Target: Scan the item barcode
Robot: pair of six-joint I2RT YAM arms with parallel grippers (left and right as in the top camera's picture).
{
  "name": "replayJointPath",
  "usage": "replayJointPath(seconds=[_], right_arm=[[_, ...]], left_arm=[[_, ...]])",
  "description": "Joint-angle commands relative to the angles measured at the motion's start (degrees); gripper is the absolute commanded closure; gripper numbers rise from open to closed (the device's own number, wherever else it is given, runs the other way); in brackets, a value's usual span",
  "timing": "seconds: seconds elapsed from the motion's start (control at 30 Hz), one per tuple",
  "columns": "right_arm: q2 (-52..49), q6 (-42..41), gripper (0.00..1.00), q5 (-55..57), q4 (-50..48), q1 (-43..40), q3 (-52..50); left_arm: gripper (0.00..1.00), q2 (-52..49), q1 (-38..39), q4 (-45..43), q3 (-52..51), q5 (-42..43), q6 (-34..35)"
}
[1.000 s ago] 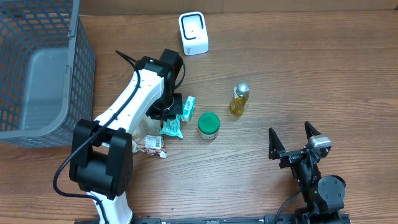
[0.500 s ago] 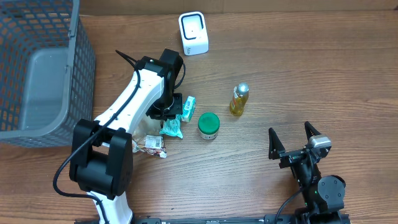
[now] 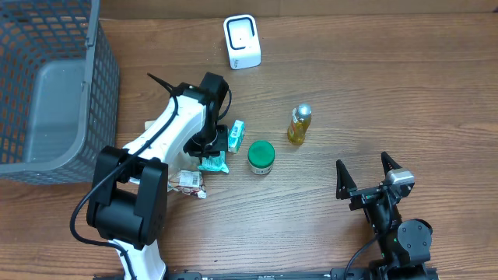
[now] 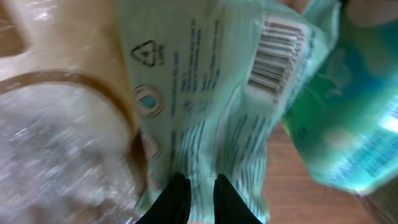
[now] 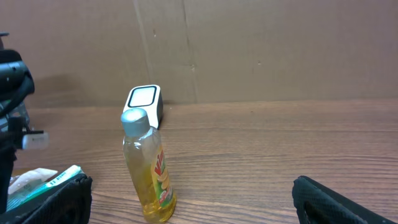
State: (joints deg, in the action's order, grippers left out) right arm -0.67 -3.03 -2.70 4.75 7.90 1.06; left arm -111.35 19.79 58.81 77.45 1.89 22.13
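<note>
My left gripper [image 4: 196, 199] is shut on the lower edge of a pale green packet [image 4: 205, 106], whose barcode [image 4: 278, 53] faces the wrist camera. From overhead, the left gripper [image 3: 212, 146] is over the teal packet [image 3: 214, 162], left of a green-lidded jar [image 3: 261, 156]. The white scanner [image 3: 242, 41] stands at the table's back and shows in the right wrist view as well [image 5: 145, 102]. My right gripper [image 3: 372, 180] rests open near the front right with nothing between its fingers [image 5: 342, 202].
A yellow bottle [image 3: 299, 124] stands upright right of the jar and close before the right gripper [image 5: 148, 168]. A green-white box [image 3: 235, 134] lies by the left gripper. A small snack packet [image 3: 189, 183] lies nearer the front. A grey basket [image 3: 47, 85] fills the back left.
The left arm has lowered slightly with the packet pinched; the left wrist view is blurred by motion. The right arm has not moved.
</note>
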Motion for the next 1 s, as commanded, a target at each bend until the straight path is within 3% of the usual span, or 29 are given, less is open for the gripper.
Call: replayJointPath(seconds=[0.0, 0.23, 0.4, 0.5, 0.8, 0.97], right_arm=[[0.5, 0.1, 0.0, 0.3, -0.1, -0.2, -0.6], [0.5, 0.1, 0.0, 0.3, -0.1, -0.2, -0.6], [0.5, 0.1, 0.0, 0.2, -0.1, -0.2, -0.6], [0.5, 0.1, 0.0, 0.2, -0.1, -0.2, -0.6], [0.5, 0.1, 0.0, 0.2, -0.1, -0.2, -0.6], [0.5, 0.1, 0.0, 0.2, -0.1, -0.2, -0.6]], left_arm=[[0.84, -0.8, 0.2, -1.8, -3.7, 0.0, 0.6], [0.77, -0.8, 0.2, -6.4, -8.1, -0.9, 0.6], [0.51, -0.8, 0.2, -6.6, -8.1, -0.8, 0.6], [0.44, -0.8, 0.2, -6.6, -8.1, -0.8, 0.6], [0.42, -0.7, 0.2, -6.2, -7.5, 2.3, -0.5], [0.4, -0.6, 0.0, 0.7, 1.4, 1.9, -1.6]])
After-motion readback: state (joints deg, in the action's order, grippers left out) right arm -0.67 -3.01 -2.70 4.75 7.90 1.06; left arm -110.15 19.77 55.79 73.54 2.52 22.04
